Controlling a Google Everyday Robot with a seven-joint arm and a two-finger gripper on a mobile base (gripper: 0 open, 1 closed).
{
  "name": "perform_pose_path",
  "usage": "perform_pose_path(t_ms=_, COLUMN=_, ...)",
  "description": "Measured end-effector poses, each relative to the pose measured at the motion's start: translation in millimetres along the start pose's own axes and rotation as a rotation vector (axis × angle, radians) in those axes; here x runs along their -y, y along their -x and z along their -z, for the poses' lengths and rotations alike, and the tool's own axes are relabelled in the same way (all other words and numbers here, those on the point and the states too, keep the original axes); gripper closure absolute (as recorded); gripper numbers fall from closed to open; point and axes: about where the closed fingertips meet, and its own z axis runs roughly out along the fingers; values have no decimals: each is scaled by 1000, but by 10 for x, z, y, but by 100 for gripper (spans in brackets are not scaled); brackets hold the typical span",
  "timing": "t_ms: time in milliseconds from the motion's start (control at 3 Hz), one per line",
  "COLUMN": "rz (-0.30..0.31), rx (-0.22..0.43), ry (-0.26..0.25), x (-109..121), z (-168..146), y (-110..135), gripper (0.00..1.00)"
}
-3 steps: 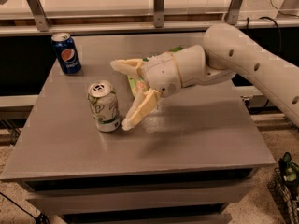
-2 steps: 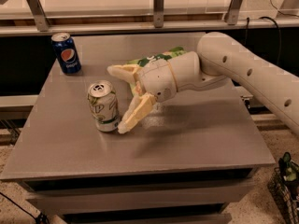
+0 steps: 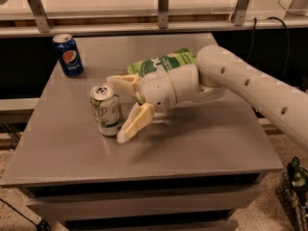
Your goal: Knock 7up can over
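The 7up can (image 3: 107, 109) stands upright on the grey table (image 3: 192, 148), left of centre. It is silver-white with green lettering and a silver top. My gripper (image 3: 119, 108) comes in from the right, low over the table. Its two cream fingers are spread apart: one fingertip (image 3: 115, 79) lies behind the can's top, the other (image 3: 126, 134) lies at the can's right base, close to or touching it. The can sits at the mouth of the open fingers.
A dark blue Pepsi can (image 3: 68, 55) stands upright at the table's back left corner. A green and white chip bag (image 3: 161, 62) lies behind my wrist. A metal rail and counter run along the back.
My gripper has moved left toward the 7up can, so the fingers now reach beside it. The can still stands upright in the same place.
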Motion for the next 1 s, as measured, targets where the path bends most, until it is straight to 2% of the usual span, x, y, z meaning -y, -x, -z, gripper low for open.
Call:
perform_pose_path(t_ms=333, rz=11, rx=37, ry=21, x=-8, z=-84, y=-36, gripper=0)
perform_pose_path(t_ms=1000, rz=28, rx=52, ry=32, x=-18, z=-145, y=-38, gripper=0)
